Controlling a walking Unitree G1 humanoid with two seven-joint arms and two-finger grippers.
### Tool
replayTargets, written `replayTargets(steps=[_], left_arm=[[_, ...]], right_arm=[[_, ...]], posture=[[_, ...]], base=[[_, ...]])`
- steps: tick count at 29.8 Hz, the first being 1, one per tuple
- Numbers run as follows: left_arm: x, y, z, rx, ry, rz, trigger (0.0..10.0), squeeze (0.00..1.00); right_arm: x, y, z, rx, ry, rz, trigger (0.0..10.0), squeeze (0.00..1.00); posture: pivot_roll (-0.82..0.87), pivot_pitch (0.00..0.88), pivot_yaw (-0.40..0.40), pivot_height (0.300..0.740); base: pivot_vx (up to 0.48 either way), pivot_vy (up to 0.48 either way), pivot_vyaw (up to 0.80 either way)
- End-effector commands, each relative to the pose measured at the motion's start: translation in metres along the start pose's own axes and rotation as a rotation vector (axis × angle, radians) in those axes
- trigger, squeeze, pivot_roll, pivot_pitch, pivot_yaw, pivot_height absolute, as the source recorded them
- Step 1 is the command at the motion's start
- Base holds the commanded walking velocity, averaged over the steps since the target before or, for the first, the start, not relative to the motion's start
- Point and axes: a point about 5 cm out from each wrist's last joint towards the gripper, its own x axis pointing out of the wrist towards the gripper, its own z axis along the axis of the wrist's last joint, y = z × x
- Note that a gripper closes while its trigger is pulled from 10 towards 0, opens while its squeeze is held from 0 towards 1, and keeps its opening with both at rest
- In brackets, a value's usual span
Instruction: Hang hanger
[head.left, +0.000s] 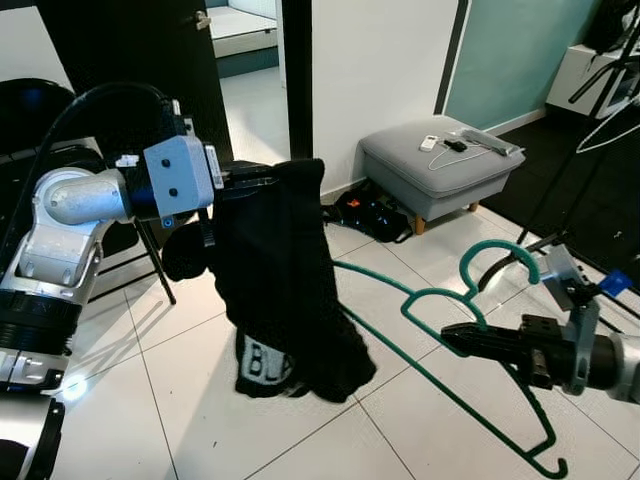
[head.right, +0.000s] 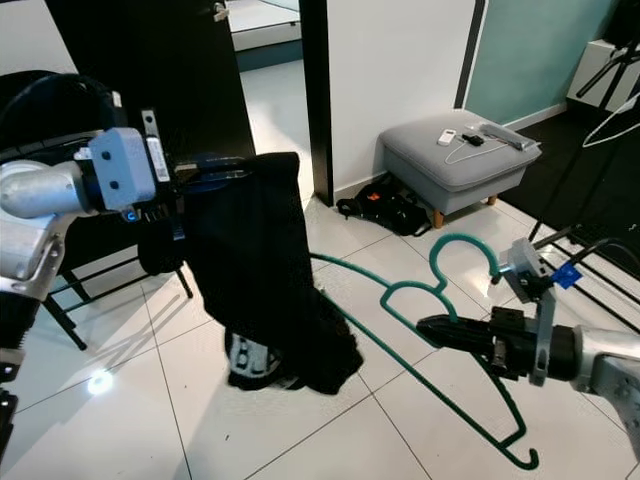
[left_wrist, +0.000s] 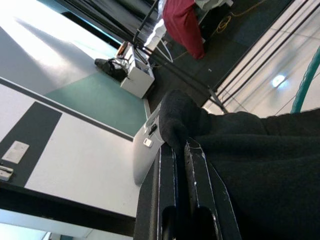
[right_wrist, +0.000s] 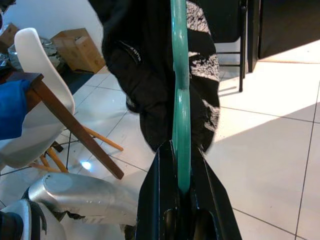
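Nearest the head camera, low on the robot's right, the right claw (head.left: 455, 338) has its two black fingers pressed against the rod of a green hanger (head.left: 440, 300), pinching it just below the hook; in the right wrist view the green rod (right_wrist: 180, 100) runs straight out from between the fingers toward the dark cloth. One shoulder of the hanger slopes down to a small upturned end well above the floor, while the other reaches across to a black garment (head.left: 285, 280) and passes behind its fold, so how far it has gone in cannot be told. That garment hangs from the left claw (head.left: 240, 178), held up at the robot's left at about chest height; the left wrist view shows its fingers (left_wrist: 197, 170) closed on a bunched edge of the black fabric (left_wrist: 260, 165), and the cloth drapes down with white lettering near its lower hem, its bottom well above the tiled floor (head.left: 200, 380). Judging from this, the step in hand is dressing the hanger — threading its arm into the garment — not yet the hanging itself. The next move would call for steering the far arm of the hanger up inside the cloth toward the held edge while the left claw keeps the opening taut, then carrying the loaded hanger to a rail. Beyond stands a grey ottoman (head.left: 440, 170) with small items on it, and dark rack bars (head.left: 585, 90) at the far right — perhaps the place to hang it, though that is a guess.
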Motion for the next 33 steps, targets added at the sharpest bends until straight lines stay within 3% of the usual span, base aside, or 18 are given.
replayTargets(steps=[1,25,33], left_arm=[[-0.004,0.007,0.003,0.045,0.009,0.017,10.0,0.0],[-0.001,0.009,0.005,0.081,0.006,0.011,10.0,0.0],[0.012,-0.002,0.009,0.055,-0.04,-0.012,10.0,0.0]], right_arm=[[-0.001,0.004,0.002,-0.009,0.011,0.025,10.0,0.0],[-0.002,0.009,0.004,-0.027,0.033,0.048,10.0,0.0],[0.008,0.009,0.007,-0.032,-0.006,0.06,10.0,0.0]], posture=[[-0.1,0.002,0.049,0.74],[-0.1,0.0,0.048,0.74],[-0.1,0.0,0.048,0.74]], base=[[0.0,0.0,0.0],[0.0,0.0,0.0],[0.0,0.0,0.0]])
